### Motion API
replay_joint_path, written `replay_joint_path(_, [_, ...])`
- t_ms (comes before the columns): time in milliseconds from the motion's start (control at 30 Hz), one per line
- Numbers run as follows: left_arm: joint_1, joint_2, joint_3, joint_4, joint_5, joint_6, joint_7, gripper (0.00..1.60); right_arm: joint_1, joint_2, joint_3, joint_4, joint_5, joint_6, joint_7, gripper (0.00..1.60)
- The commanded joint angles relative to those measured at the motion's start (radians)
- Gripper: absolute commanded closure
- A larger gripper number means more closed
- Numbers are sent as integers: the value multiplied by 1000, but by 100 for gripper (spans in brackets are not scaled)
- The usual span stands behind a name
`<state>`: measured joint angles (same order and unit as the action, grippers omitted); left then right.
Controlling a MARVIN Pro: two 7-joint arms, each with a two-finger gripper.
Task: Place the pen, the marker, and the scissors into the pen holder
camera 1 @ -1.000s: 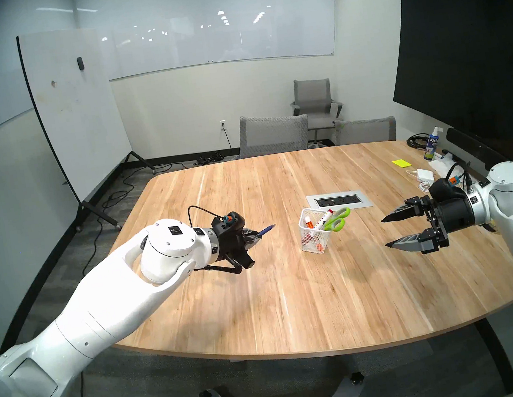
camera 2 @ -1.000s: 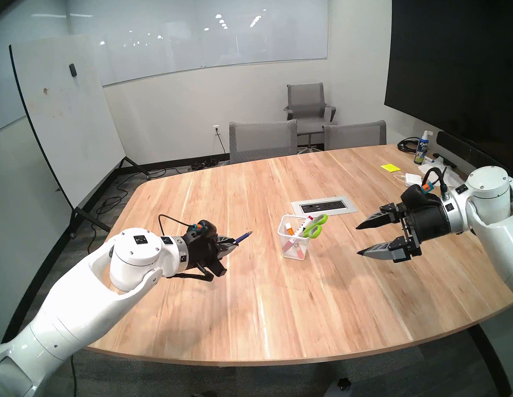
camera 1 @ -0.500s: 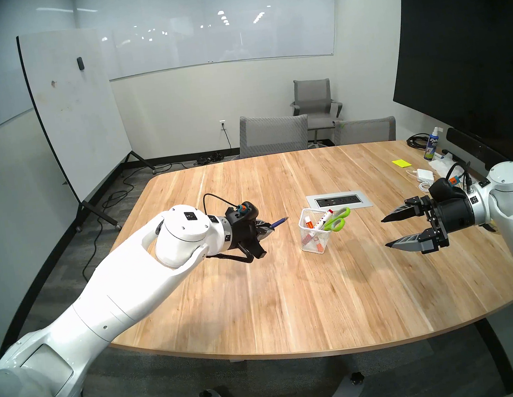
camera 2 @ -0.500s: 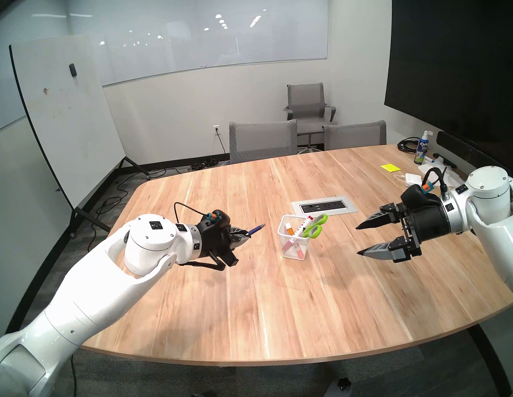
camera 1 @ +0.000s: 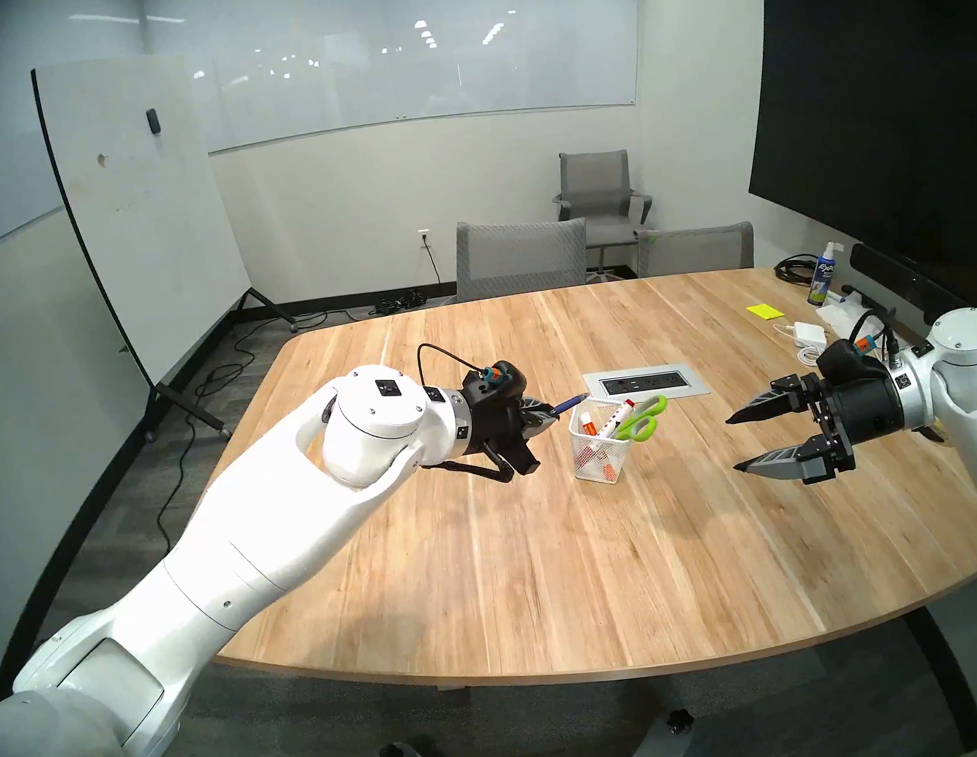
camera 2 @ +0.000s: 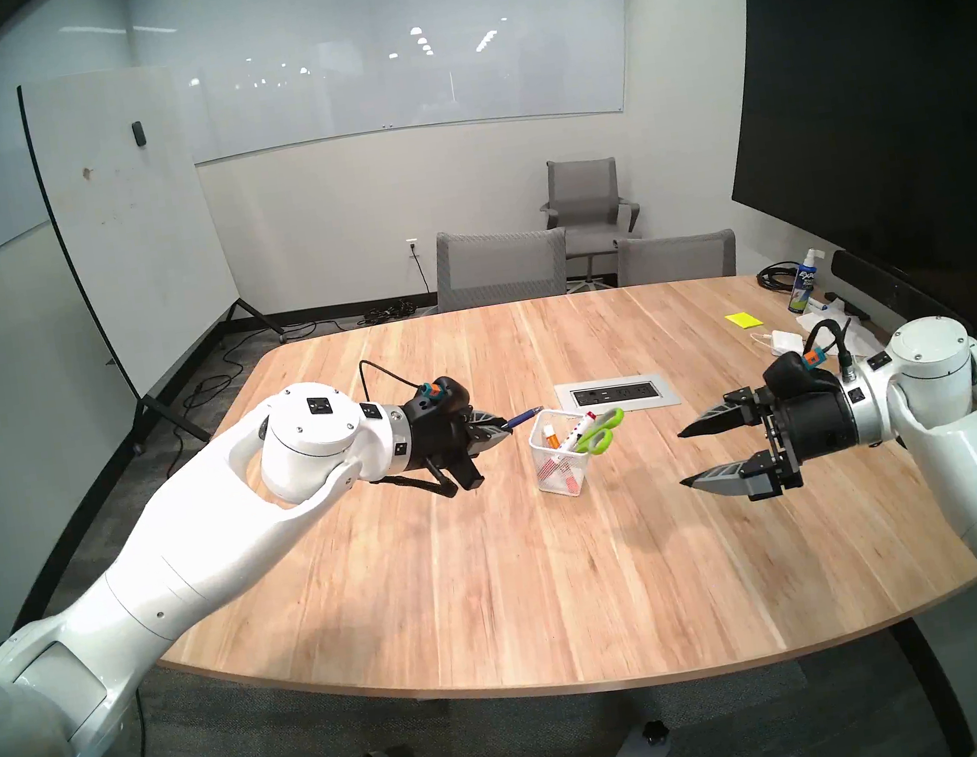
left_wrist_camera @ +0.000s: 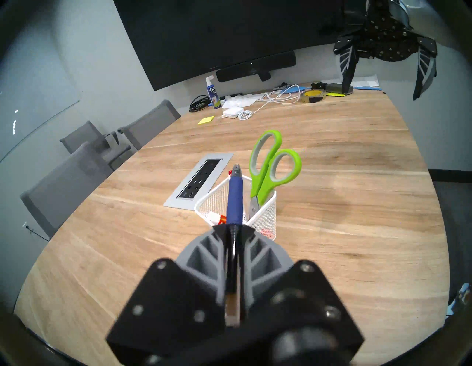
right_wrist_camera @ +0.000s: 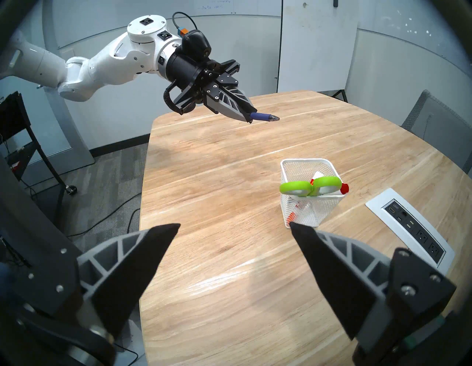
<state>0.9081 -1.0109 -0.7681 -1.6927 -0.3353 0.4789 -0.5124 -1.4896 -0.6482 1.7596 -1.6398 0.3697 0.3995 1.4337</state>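
Head views: the left end effector [camera 1: 545, 417] is clamped on the pen [camera 1: 570, 402], which juts out nearly level with its silver tip just over the near-left rim of the pen holder [camera 1: 597, 448]. The right end effector [camera 1: 741, 442] hangs with its jaws wide apart and empty, well to the right of the pen holder. The step in hand is judged to be the insertion of the pen. To do it well, carry the tip past the rim until it stands over the free part of the opening, pitch the wrist so the tip points down, and lower before releasing — a level release would likely let the pen roll off the rim onto the table [camera 1: 561, 576].

Left wrist view: the pen [left_wrist_camera: 235, 199] is a slim blue barrel with a ridged silver tip, its dark clip end pinched between the closed fingers [left_wrist_camera: 204, 255]. Its tip overlies the pen holder [left_wrist_camera: 265, 217] mouth. The scissors [left_wrist_camera: 270, 163], lime-green loops lined in grey, stand blades-down in the right part of the pen holder; a white marker [left_wrist_camera: 217, 218] with red-orange ends lies low inside it.

Right wrist view: the pen [right_wrist_camera: 264, 117] is seen well above the pen holder [right_wrist_camera: 306, 163] — the descent must be long and straight. The opening looks only partly clear; keep away from the scissors [right_wrist_camera: 310, 188] handles.
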Motion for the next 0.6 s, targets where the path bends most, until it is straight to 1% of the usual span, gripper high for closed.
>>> replay_joint_path(0, [-15,-19,-8,-25,-5,-47,-16,160,7,3,9,-7,6,2,3,0])
replay_joint_path(100, [-9,-15,-8,-28,-4,-64,-24,160,7,3,9,-7,6,2,3,0])
replay_joint_path(200, [4,-9,-12,-38,-4,-101,-34,160,7,3,10,-9,7,3,2,0])
replay_joint_path(233, [4,-9,-12,-38,-4,-101,-34,160,7,3,10,-9,7,3,2,0])
replay_joint_path(300, [15,-4,-19,-44,-10,-123,-35,160,6,0,13,-19,10,2,3,0])
replay_joint_path(433, [29,-9,-30,-50,-26,-125,-28,160,10,-1,14,-27,13,7,3,0])
replay_joint_path(567, [66,-20,-56,-59,-61,-138,-8,160,19,-5,14,-37,15,5,-1,0])
